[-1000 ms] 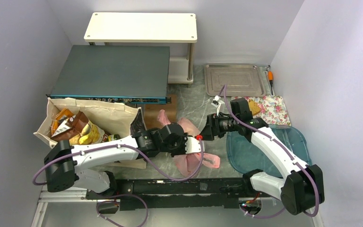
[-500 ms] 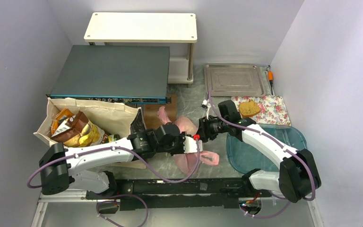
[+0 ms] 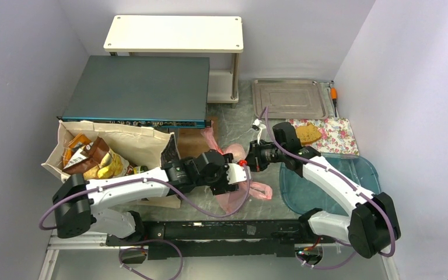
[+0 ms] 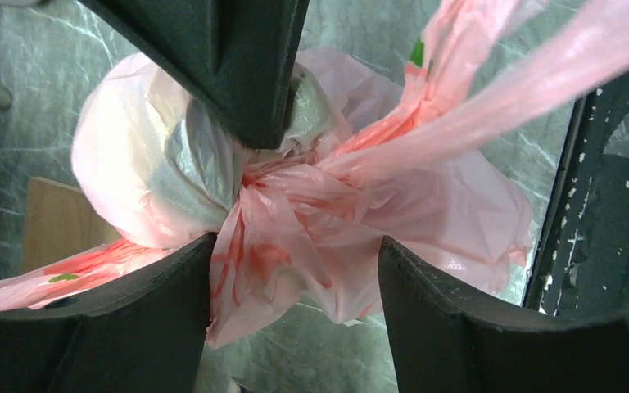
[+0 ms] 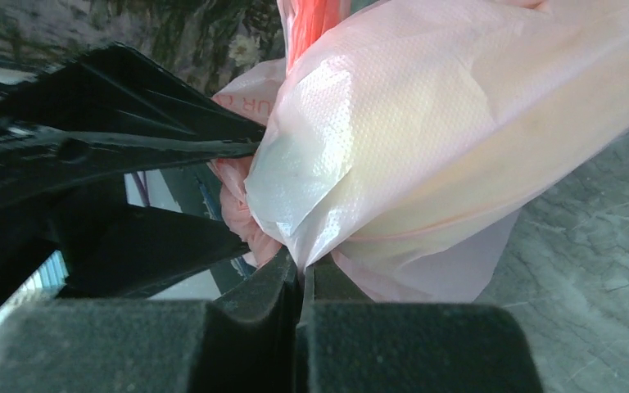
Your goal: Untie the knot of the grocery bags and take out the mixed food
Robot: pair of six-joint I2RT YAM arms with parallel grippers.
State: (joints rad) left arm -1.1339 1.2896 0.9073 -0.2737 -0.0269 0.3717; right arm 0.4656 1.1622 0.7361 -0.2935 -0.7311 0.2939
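Observation:
The pink plastic grocery bag (image 3: 233,195) lies on the table between the two arms. Its knot (image 4: 288,176) of twisted handle ends shows in the left wrist view. My left gripper (image 4: 295,246) is open, and loose pink film hangs between its fingers (image 4: 90,327) without being pinched. My right gripper (image 5: 303,266) is shut on a fold of the pink bag (image 5: 426,131) beside the knot. One pink handle strand (image 4: 491,98) stretches up to the right. The canvas tote (image 3: 122,140) stands at the left with chip bags (image 3: 90,154) inside. Something pale shows through the pink film; I cannot tell what.
A teal plate (image 3: 350,175) lies right of the bag, with a floral cloth (image 3: 335,133) holding a bread slice (image 3: 308,134) behind it. A metal tray (image 3: 291,98) sits at the back right. A dark flat case (image 3: 140,87) and a white shelf (image 3: 175,34) stand behind the tote.
My left gripper has opened and let go of the pink plastic. My right gripper has shut on the bag. Both have stayed close together at the knot.

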